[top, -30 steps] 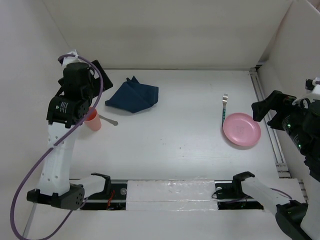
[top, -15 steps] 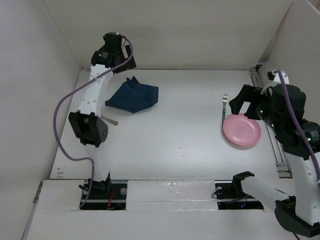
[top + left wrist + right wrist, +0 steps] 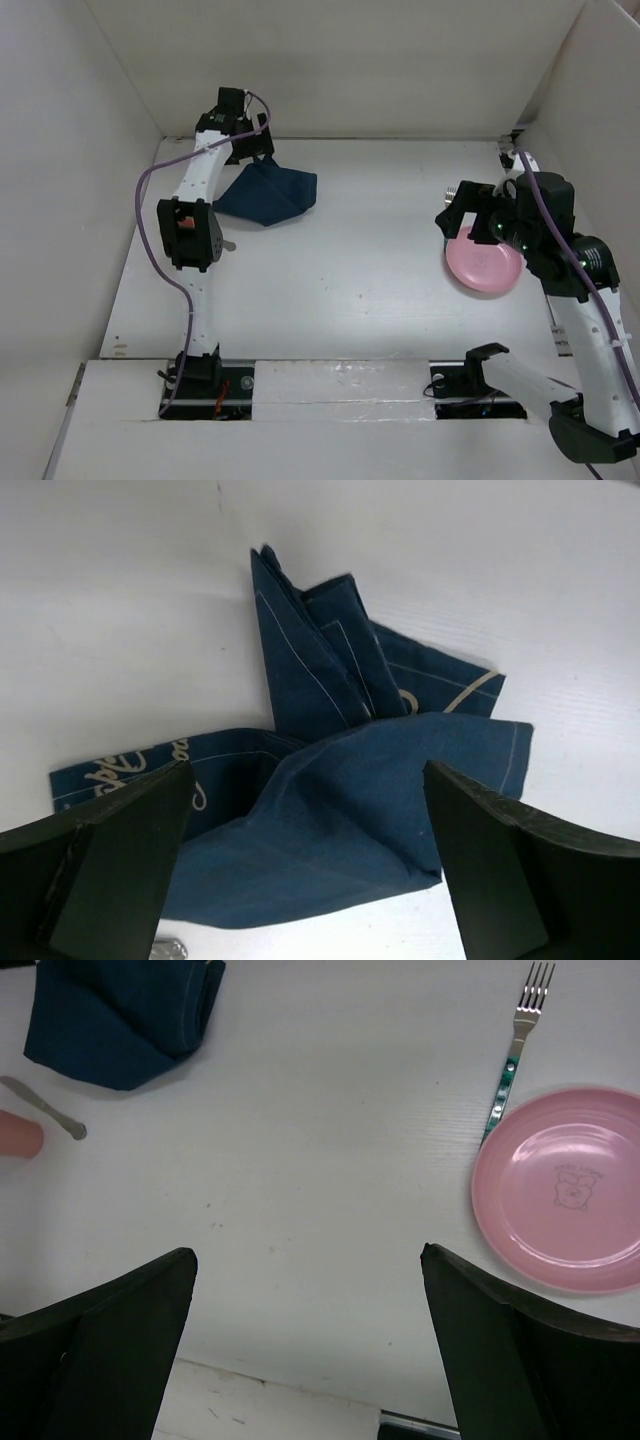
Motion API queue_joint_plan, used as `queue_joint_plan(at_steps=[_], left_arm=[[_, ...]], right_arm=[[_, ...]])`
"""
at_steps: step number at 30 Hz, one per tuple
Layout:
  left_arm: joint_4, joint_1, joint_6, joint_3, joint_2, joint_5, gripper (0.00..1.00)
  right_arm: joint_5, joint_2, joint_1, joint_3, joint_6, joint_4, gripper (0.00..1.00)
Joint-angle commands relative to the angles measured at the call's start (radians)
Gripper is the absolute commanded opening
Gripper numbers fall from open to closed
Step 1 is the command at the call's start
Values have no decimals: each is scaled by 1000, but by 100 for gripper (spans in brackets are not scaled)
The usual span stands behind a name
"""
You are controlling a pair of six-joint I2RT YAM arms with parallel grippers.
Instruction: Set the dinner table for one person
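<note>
So, both arms have their jaws spread wide with nothing in them. The left gripper (image 3: pixel 305 770) hangs over the crumpled navy cloth (image 3: pixel 268 192) in the upper left of the top view. The right gripper (image 3: pixel 306 1252) is over at the right edge, above the pink plate (image 3: pixel 565 1190) and fork (image 3: pixel 515 1050). The white dinner table (image 3: pixel 370 230) fills the middle of that view, under everything.
</note>
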Motion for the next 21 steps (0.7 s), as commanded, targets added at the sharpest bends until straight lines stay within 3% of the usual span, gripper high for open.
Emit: queue_joint_plan(at_steps=[1,3,4,7,9,10,11,12,15,16,21], left_arm=[[50,-5,19,-86,-37,26,93],[50,-5,19,-108,-27,35,86],[50,-5,19,-127,-17,35,73],[50,-14,19,-164,-29,-7,71],[59,-23,10,-187,-45,-17,60],[59,-23,10,-187,-68,-17,47],[59,-23,10,-187,-79,-17,47],[59,-23,10,-187,-91,-17,34],[59,-45,10,-187,-143,-8,16],[59,-57,10,-187,-155,2,3],[83,-66,21,-168,-240,106,0]], right_arm=[[-21,-12,-6,8,-15,66,100],[-21,-2,-6,8,-15,66,100],[-21,-2,-6,17,-15,66,100],[-21,-11,-6,17,-15,66,100],[-12,-11,-6,17,-15,66,100],[-12,-11,-6,17,-15,66,100],[-12,-11,-6,17,-15,66,100],[-22,-11,-6,17,-15,66,100],[-32,-2,-6,17,-15,89,100],[-41,-2,-6,5,-4,89,100],[-50,-2,-6,-13,-4,120,100]])
